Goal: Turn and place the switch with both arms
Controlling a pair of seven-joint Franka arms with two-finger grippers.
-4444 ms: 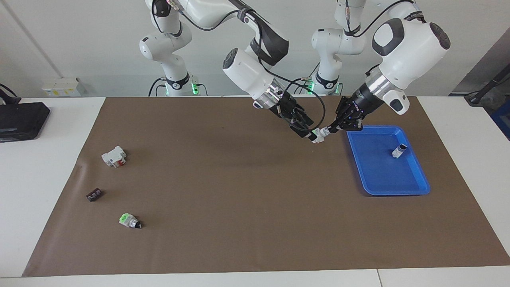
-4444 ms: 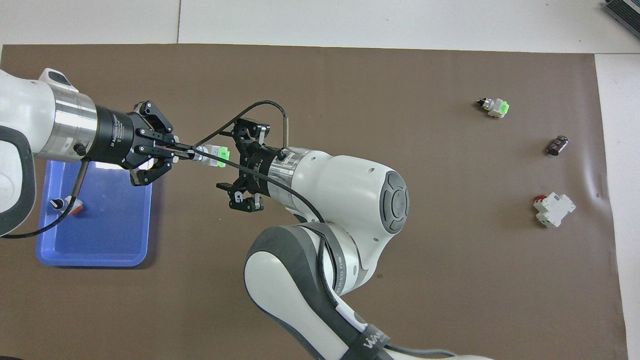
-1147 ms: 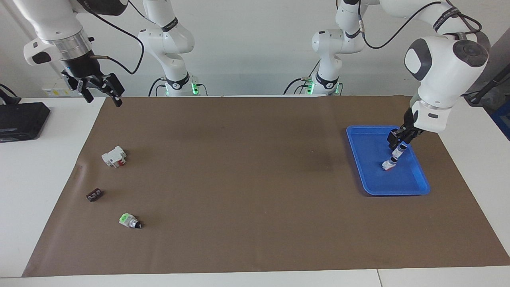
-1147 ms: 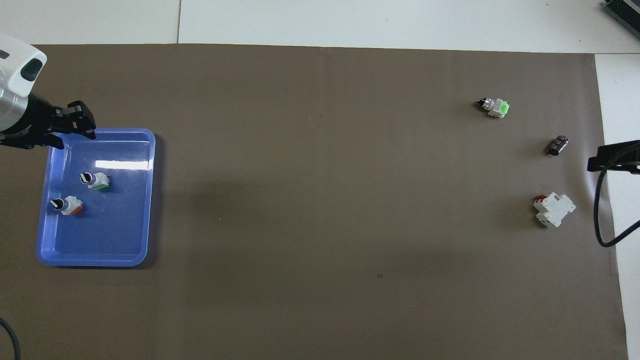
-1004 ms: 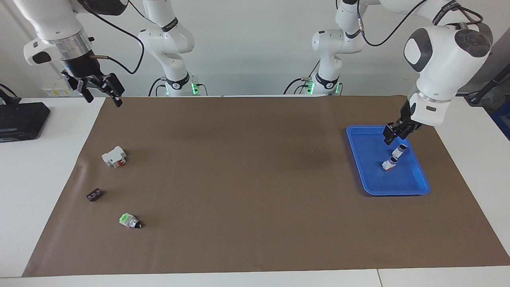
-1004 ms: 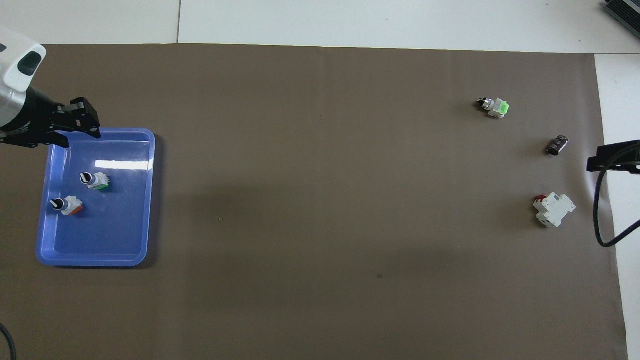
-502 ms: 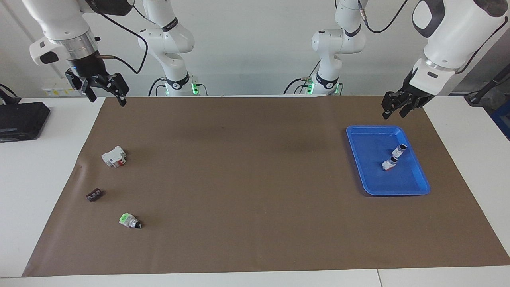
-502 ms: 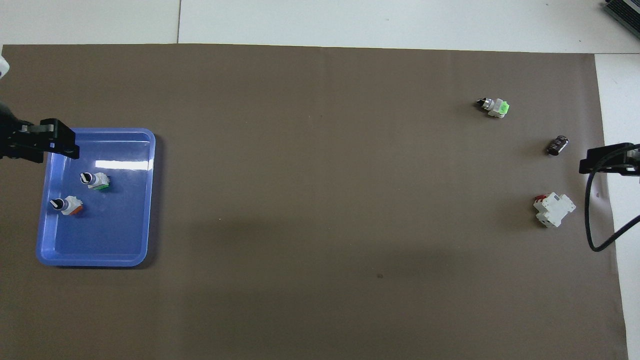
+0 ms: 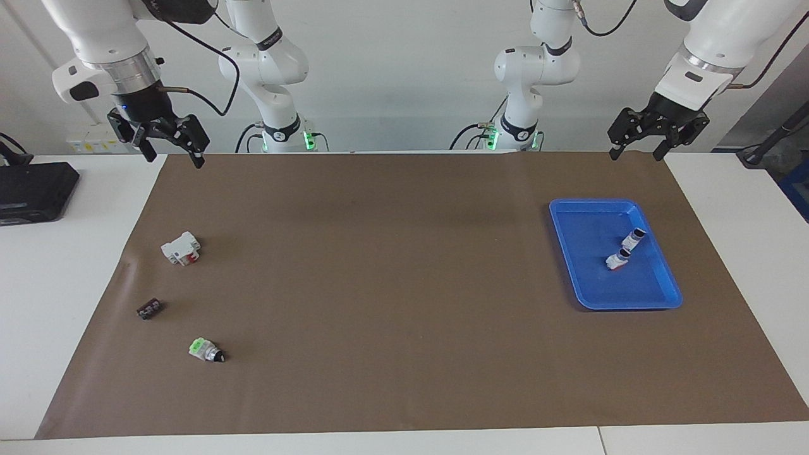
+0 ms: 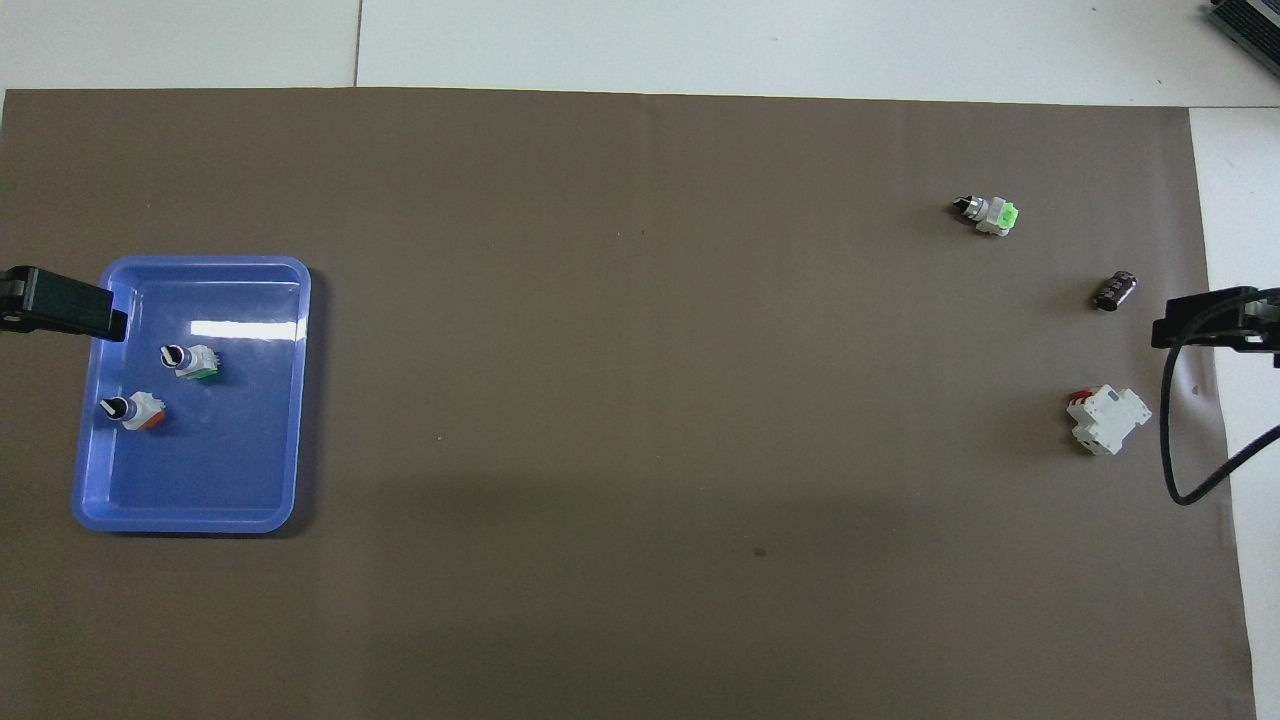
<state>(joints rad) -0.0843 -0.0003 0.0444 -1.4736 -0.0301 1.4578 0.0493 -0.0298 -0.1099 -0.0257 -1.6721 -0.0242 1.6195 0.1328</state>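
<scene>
- Brown paper mat point(image 9: 404, 284) covers most of my white table point(image 9: 57, 265), matte, with a slight crease at the right arm's end.
- Starting at the facing view's left edge, I see the right gripper point(image 9: 169, 148) hanging above the mat's corner nearest the robots, its black fingers spread with nothing between them; the overhead view catches only a dark tip of it point(image 10: 1205, 322) and a looping black cable point(image 10: 1190, 440).
- Below it lie a boxy white breaker with a red part point(image 9: 181, 248), a small dark ribbed component point(image 9: 149, 309) and, farthest from the robots, a stubby green-ended switch with a round black knob point(image 9: 206, 351), all well apart on the mat.
- The middle of the mat I read as plain paper, apart from a faint shadow.
- Toward the left arm's end sits a glossy blue plastic tray point(image 9: 581, 278) with rounded corners and a raised rim.
- The switch point(image 9: 633, 239) stands in the tray, just beside a red-based switch point(image 9: 617, 260); the overhead view shows its green block point(image 10: 203, 372), which the facing view hides, and dark knob top.
- Whether the two switches touch I cannot tell.
- The left gripper point(image 9: 637, 150) hangs above the mat's edge nearest the robots, fingers apart and holding nothing; overhead it is cut off to one black finger point(image 10: 70, 310) at the tray's rim.
</scene>
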